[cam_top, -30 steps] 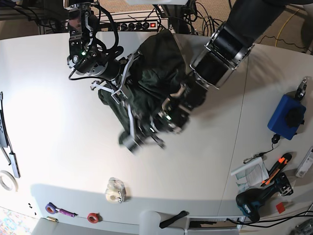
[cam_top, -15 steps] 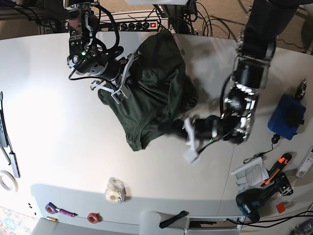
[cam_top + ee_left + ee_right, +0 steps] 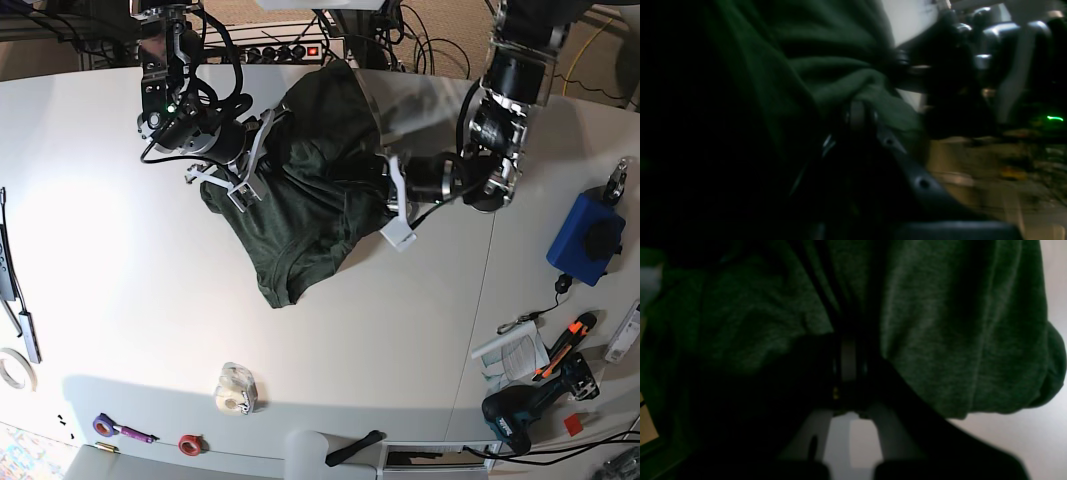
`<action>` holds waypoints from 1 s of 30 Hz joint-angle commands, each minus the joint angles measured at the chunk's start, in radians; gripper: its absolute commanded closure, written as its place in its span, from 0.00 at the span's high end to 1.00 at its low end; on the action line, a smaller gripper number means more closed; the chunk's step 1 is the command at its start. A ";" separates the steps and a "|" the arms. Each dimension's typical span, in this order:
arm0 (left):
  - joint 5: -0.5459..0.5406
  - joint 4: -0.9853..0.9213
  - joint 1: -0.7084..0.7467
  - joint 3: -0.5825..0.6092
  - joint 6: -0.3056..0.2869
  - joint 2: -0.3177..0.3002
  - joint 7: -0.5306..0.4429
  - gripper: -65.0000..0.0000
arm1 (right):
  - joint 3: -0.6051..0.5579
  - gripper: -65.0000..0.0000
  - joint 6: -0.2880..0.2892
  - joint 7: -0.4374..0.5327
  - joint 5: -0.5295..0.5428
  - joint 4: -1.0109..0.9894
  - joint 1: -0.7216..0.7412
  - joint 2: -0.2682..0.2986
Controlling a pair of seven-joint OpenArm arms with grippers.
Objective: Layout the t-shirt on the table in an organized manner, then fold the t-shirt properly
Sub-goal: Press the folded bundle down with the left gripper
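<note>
Green knit fills most of the left wrist view: the shirt [image 3: 826,66] bunches over the left end effector [image 3: 858,115], whose jaws are pressed together, pinching a fold of it. Picture dark and blurred; dark machinery at upper right cannot be identified.

Right wrist view: shirt [image 3: 940,326] hangs across the whole upper frame. Right end effector [image 3: 848,356] is pressed together on a pleat of the cloth at centre. White tabletop [image 3: 1023,436] shows at lower right, below the fabric's rounded edge.

Base view: shirt [image 3: 315,190] hangs crumpled from the grippers above the tabletop [image 3: 130,300], toward the far middle, one end trailing nearer the camera. Right end effector [image 3: 245,165] grips the shirt's left edge in this view; left end effector [image 3: 390,200] grips its right edge. A blue box [image 3: 585,238] and a tape roll [image 3: 236,390] sit well apart from the shirt.
</note>
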 commanded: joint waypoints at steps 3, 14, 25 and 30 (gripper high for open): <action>0.160 0.078 -0.024 -0.004 -0.009 0.010 -0.147 0.00 | 0.001 0.00 0.000 -0.027 -0.013 0.007 0.000 0.003; 0.550 0.127 -0.023 -0.004 0.132 -0.011 -0.227 0.00 | 0.001 0.00 0.000 -0.031 -0.013 0.007 0.000 0.003; 0.620 0.157 -0.067 -0.004 0.217 -0.090 -0.254 0.00 | 0.001 0.00 0.000 -0.031 -0.013 0.007 0.000 0.003; 0.695 0.157 -0.092 -0.004 0.285 -0.090 -0.270 0.00 | 0.001 0.00 0.000 -0.031 -0.013 0.007 0.000 0.003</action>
